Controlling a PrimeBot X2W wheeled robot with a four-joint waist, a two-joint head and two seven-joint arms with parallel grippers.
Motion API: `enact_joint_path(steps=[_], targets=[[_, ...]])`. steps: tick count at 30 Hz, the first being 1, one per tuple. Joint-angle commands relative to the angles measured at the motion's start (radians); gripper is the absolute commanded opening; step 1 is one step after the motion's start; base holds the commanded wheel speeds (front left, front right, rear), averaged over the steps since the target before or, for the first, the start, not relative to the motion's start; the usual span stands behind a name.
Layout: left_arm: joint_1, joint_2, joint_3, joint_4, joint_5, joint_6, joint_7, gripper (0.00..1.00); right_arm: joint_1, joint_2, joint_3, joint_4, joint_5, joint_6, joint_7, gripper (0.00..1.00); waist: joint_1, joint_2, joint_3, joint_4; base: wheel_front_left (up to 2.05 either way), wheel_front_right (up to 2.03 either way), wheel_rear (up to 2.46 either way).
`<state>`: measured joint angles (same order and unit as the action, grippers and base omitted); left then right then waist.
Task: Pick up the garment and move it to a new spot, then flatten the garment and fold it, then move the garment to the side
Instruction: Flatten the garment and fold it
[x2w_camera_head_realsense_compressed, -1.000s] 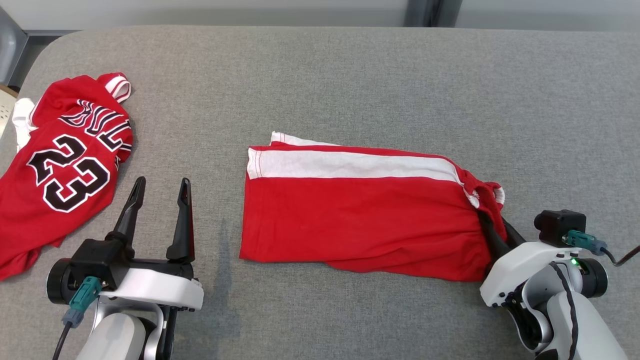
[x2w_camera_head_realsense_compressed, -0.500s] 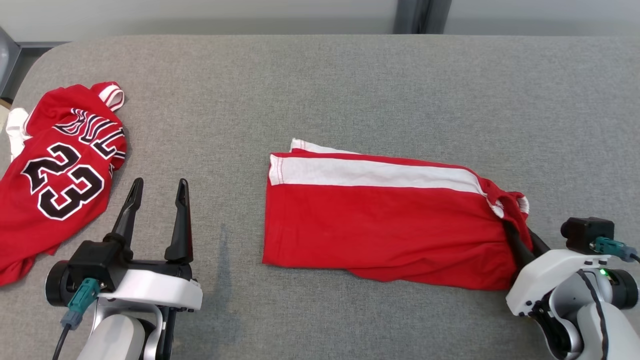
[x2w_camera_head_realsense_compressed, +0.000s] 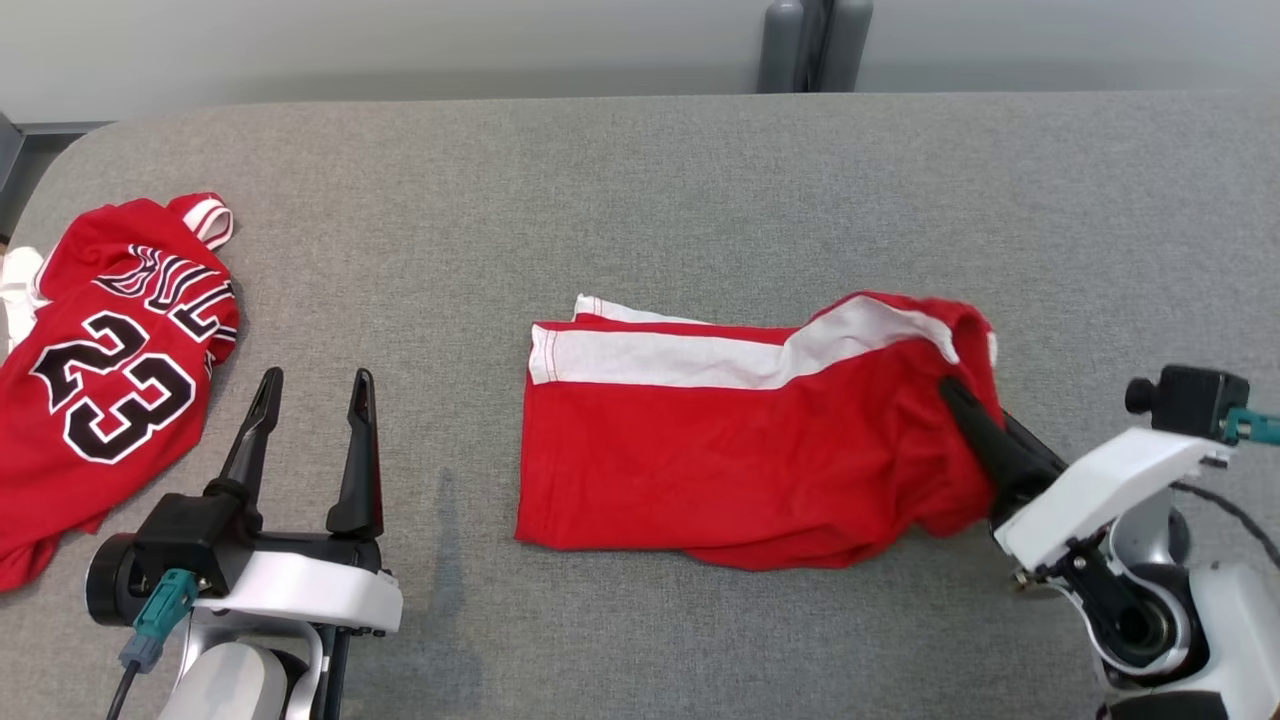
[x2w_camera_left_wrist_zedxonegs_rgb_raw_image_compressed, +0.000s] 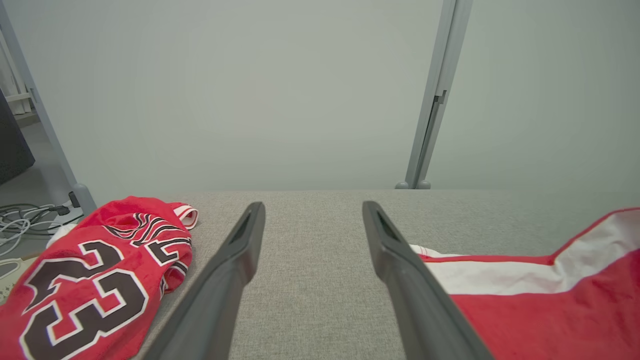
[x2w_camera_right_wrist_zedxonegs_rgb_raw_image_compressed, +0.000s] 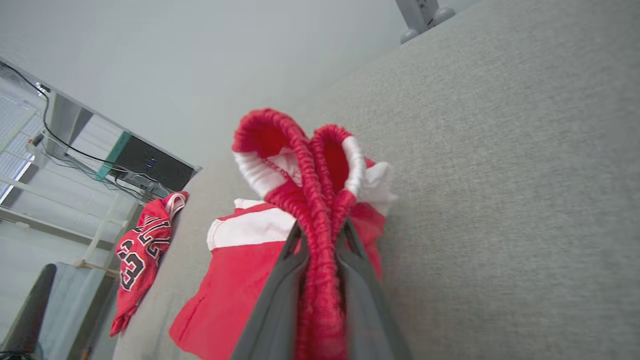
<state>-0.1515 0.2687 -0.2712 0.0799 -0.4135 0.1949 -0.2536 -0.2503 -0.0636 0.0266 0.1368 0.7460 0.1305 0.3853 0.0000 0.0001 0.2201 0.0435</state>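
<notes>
Looks like a robotics lab. Grey padded bench (x2w_camera_head_realsense_compressed: 640, 170), bare partition walls (x2w_camera_left_wrist_zedxonegs_rgb_raw_image_compressed: 250, 100), loose cables (x2w_camera_left_wrist_zedxonegs_rgb_raw_image_compressed: 25, 215), black electronics box (x2w_camera_right_wrist_zedxonegs_rgb_raw_image_compressed: 150, 162).

Got the garment (x2w_camera_head_realsense_compressed: 720, 450) lying mid-tabletop (x2w_camera_head_realsense_compressed: 640, 200), a bit right of centre, right end bunched up in the right gripper (x2w_camera_head_realsense_compressed: 955, 392) at the near right. Over at the left edge, a jersey (x2w_camera_head_realsense_compressed: 110, 370). Between those two on the near side, the left gripper (x2w_camera_head_realsense_compressed: 315, 378), touching neither. Behind the far edge, a post (x2w_camera_head_realsense_compressed: 815, 45).

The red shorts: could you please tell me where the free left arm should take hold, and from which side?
Probably the hem's near corner, approached from the robot's left: the red shorts lie flat there, facing the left gripper, jaws open, while the right gripper pinches the waistband.
</notes>
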Motion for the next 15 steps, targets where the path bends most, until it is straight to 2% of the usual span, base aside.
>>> enact_joint_path(steps=[1, 4, 6, 10, 15], targets=[[0.002, 0.007, 0.002, -0.003, 0.004, 0.004, 0.002, 1.0, -0.015, 0.0, -0.001, -0.012, 0.041, 0.0, 0.018, 0.0, 0.0, -0.0001, -0.002, 0.001, 0.0, 0.0, 0.0], [-0.002, 0.008, -0.005, -0.003, 0.004, 0.0, 0.003, 1.0, -0.046, 0.011, 0.015, -0.017, 0.186, 0.0, 0.063, 0.0, 0.0, -0.0001, -0.005, 0.01, 0.0, 0.0, 0.0], [-0.007, 0.004, -0.011, 0.0, 0.003, -0.003, 0.004, 1.0, -0.07, 0.013, 0.064, 0.005, 0.309, 0.0, 0.05, 0.0, 0.0, -0.0001, -0.007, 0.024, 0.0, 0.0, 0.0], [-0.019, -0.004, -0.023, 0.011, 0.001, -0.009, 0.005, 1.0, -0.135, 0.01, 0.21, 0.09, 0.503, 0.001, -0.012, 0.0, 0.0, -0.0001, -0.006, 0.059, 0.0, 0.0, 0.0], [-0.042, -0.021, -0.039, 0.043, -0.004, -0.029, -0.002, 1.0, -0.241, 0.01, 0.407, 0.237, 0.629, 0.001, -0.113, 0.0, 0.0, -0.0001, 0.001, 0.118, 0.0, 0.0, 0.0]])
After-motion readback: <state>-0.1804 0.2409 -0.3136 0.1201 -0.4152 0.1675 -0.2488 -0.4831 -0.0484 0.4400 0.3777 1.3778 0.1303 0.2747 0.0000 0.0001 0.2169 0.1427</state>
